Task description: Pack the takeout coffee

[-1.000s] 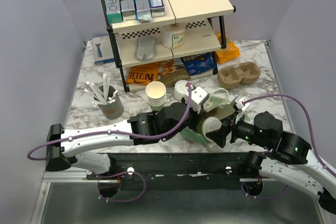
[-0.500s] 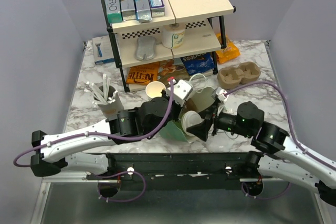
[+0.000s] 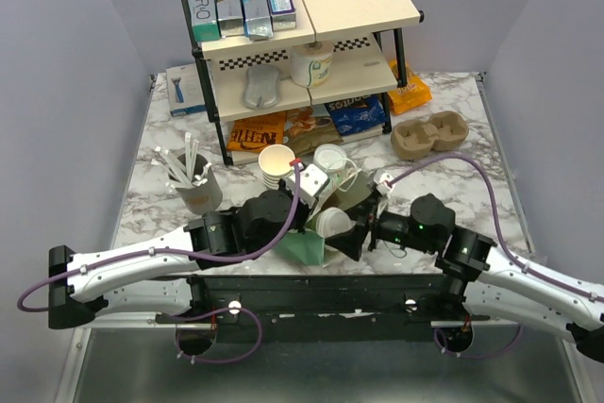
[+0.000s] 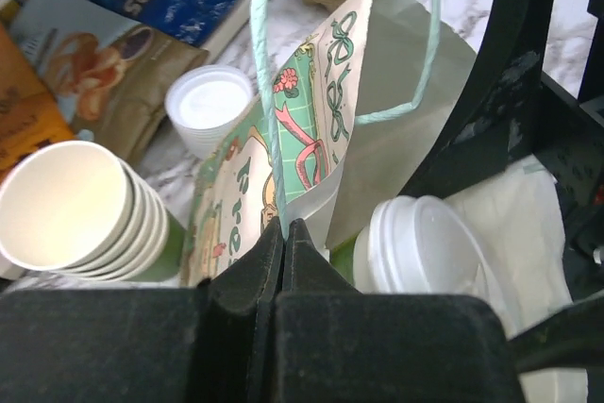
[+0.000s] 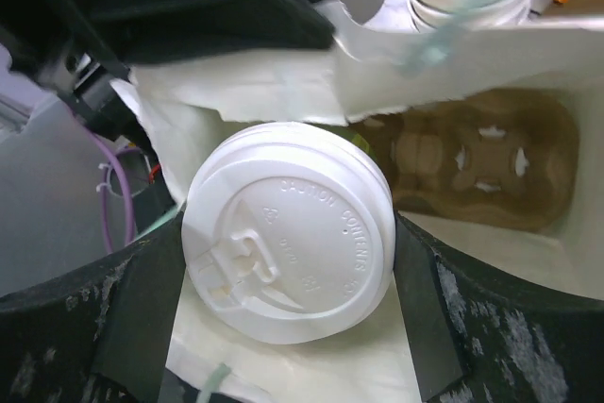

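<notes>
Green paper takeout coffee cup (image 5: 288, 252) with a round white plastic lid, base first in the mouth of a green-printed paper bag (image 4: 321, 129).
The right hand (image 5: 283, 327) stands wide around the cup, a finger touching each side of the lid, and holds it; the cup's long axis runs straight ahead from that hand into the bag. The left hand (image 4: 283, 238), pinched tight on the bag's rim beside a mint cord handle, props the mouth open. I judge the coming push goes along that axis, deeper in.
</notes>
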{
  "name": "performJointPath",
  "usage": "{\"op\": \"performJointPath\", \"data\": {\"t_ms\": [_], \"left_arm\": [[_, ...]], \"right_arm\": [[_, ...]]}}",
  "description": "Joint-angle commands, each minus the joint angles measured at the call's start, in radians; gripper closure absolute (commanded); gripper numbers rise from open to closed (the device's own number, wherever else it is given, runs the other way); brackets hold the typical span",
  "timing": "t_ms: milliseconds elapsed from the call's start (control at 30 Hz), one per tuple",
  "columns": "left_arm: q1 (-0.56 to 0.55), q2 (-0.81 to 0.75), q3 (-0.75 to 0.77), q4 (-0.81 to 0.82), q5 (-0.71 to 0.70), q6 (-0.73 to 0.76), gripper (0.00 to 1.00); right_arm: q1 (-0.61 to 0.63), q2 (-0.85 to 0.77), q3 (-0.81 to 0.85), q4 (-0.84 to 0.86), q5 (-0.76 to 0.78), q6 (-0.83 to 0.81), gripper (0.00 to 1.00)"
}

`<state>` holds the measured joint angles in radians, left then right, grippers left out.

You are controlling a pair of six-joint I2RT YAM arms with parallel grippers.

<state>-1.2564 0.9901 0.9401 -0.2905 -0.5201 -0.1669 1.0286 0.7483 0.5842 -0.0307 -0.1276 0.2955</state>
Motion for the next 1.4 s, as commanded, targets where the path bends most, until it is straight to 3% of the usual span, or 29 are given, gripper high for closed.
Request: {"op": "performJointPath", "data": {"t_ms": [0,100,333,633,900,1133,1367], "left_arm": [[-0.003,-0.047,-0.059,0.089,0.164,-0.114,1.0],[-0.006,-0.036,-0.092,0.148,0.239,-0.161,1.0],[-0.034,0.025,-0.084,0.166,0.271,-0.233,1.0],[-0.064,-0.048,-0.073,0.074,0.221,-0.232,1.0],[-0.064,-0.025,-0.057,0.105,0.177,-0.27,1.0],[-0.064,-0.027,-0.072,0.137,0.166,-0.301,1.0],[-0.064,-0.059,-0.09,0.174,0.028,-0.378,1.0]], "right_arm": [[0.007,-0.154,-0.081,-0.08,0.025,0.005,0.39],[0.007,-0.225,-0.142,-0.133,0.014,0.01,0.39],[0.007,-0.371,-0.214,-0.141,0.062,-0.028,0.39],[0.007,-0.377,-0.227,-0.141,0.301,-0.032,0.42],[0.008,-0.391,-0.274,0.106,0.384,-0.116,0.43],[0.01,-0.34,-0.331,0.299,0.356,-0.15,0.42],[0.016,-0.274,-0.379,0.494,0.33,-0.128,0.43]]}}
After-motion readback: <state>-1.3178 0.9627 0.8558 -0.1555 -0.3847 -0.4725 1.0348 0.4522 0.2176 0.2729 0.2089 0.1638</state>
